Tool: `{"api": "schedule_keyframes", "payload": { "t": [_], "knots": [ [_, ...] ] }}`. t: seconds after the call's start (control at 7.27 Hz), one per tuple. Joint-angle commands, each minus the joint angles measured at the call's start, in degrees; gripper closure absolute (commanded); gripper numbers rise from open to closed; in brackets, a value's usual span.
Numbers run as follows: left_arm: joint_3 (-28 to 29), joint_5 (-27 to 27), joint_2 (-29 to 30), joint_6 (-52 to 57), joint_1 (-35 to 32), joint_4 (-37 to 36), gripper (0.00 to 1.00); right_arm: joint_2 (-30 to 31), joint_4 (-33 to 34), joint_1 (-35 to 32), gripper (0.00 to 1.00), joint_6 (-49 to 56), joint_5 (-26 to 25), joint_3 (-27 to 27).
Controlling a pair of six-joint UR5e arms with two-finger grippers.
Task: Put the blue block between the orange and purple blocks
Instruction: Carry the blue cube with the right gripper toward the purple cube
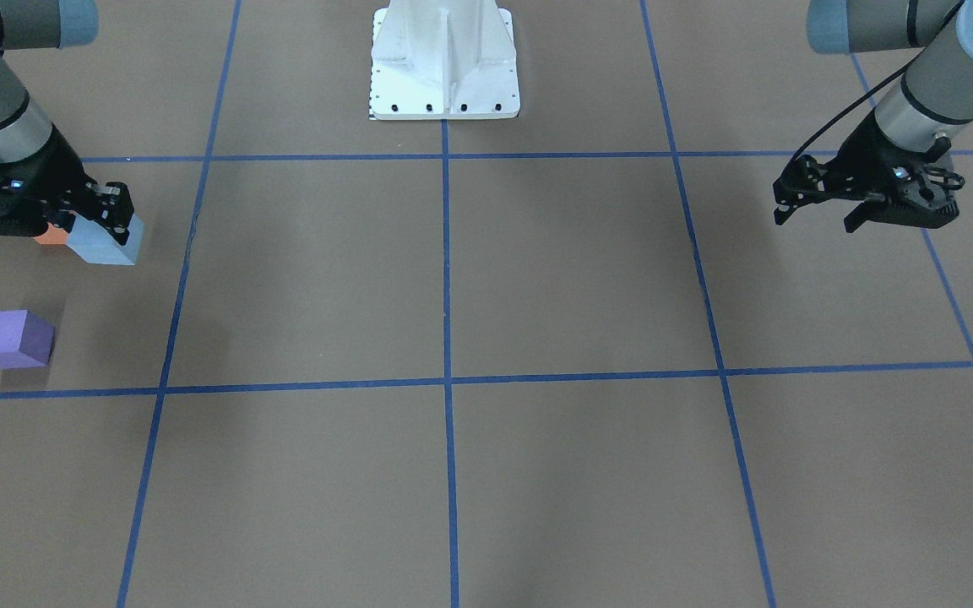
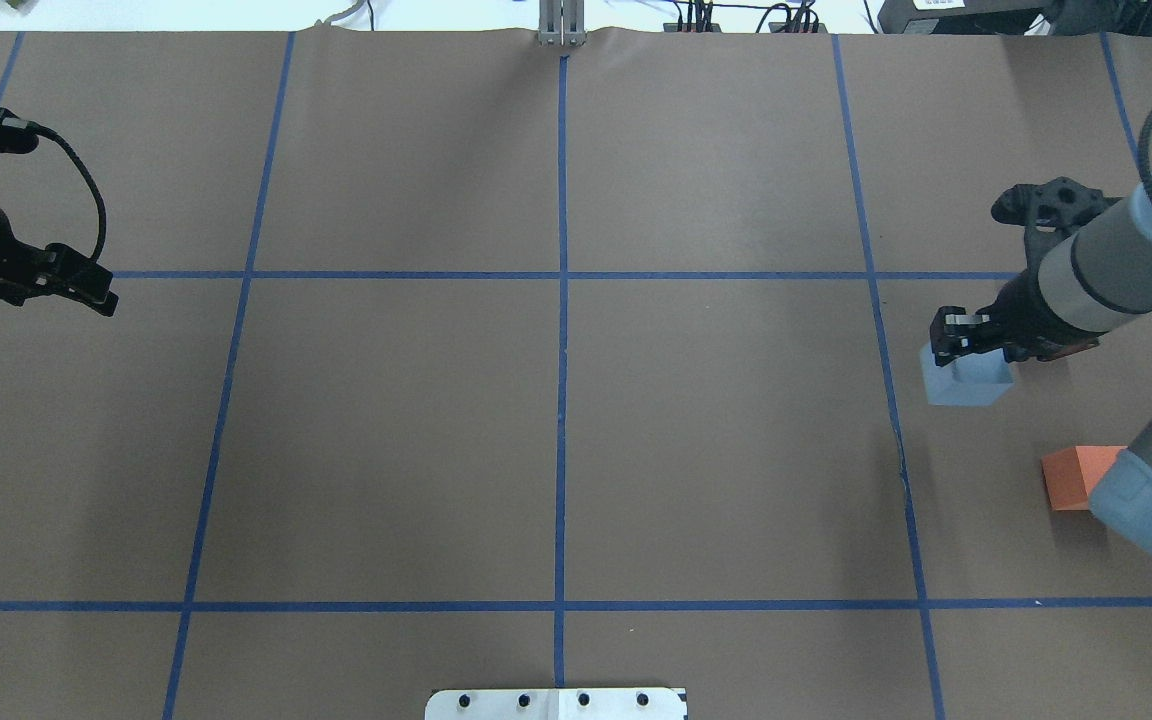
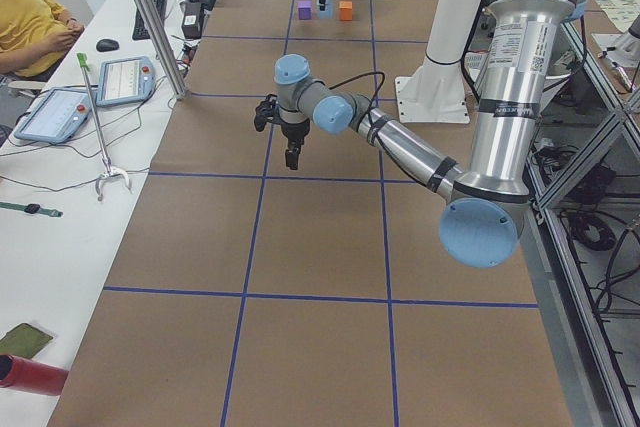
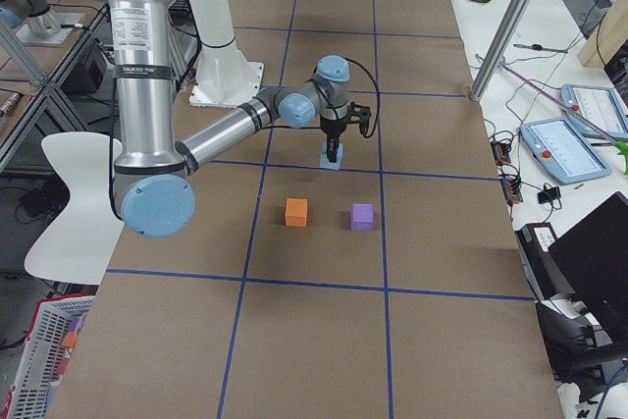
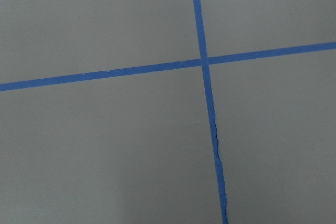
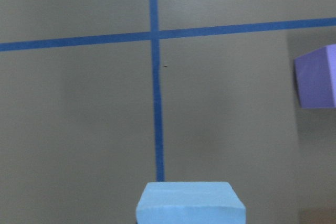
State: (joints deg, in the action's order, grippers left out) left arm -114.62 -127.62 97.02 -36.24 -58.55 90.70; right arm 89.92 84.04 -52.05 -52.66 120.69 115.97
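My right gripper (image 1: 111, 213) is shut on the light blue block (image 1: 106, 245), held low over the table; it also shows in the overhead view (image 2: 966, 382) and at the bottom of the right wrist view (image 6: 190, 203). The orange block (image 2: 1076, 478) and the purple block (image 1: 13, 338) sit on the table side by side with a gap between them (image 4: 296, 211) (image 4: 363, 216). The blue block (image 4: 334, 159) is level with that gap but offset from it toward the table's middle. In the overhead view the purple block is hidden. My left gripper (image 1: 816, 218) is open and empty, far away.
Brown paper with blue tape grid lines (image 1: 446, 380) covers the table. The white robot base (image 1: 444, 63) stands at the middle of the robot's side. A long table with tablets and an operator shows in the left side view (image 3: 60, 107).
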Motion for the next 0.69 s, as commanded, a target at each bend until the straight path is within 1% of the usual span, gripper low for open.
{"api": "schedule_keyframes", "payload": {
  "t": [0.0, 0.28, 0.41, 0.55],
  "knots": [
    [-0.17, 0.0, 0.1, -0.32, 0.01, 0.0, 0.0, 3.4, -1.42, -6.65, 1.0, 8.58, 5.34, -3.45],
    [-0.26, -0.09, 0.19, -1.8, 0.01, 0.18, 0.0, 4.03, -1.51, -6.58, 1.0, 10.47, 5.17, -6.18],
    [-0.26, -0.09, 0.36, -2.42, 0.1, 0.18, 0.0, 3.51, -4.12, -6.4, 1.0, 10.3, 5.26, -9.93],
    [-0.26, -0.09, 0.36, -2.52, 0.1, 0.18, 0.0, 4.03, -10.85, -6.57, 1.0, 10.38, 5.43, -13.63]
  ]
}}
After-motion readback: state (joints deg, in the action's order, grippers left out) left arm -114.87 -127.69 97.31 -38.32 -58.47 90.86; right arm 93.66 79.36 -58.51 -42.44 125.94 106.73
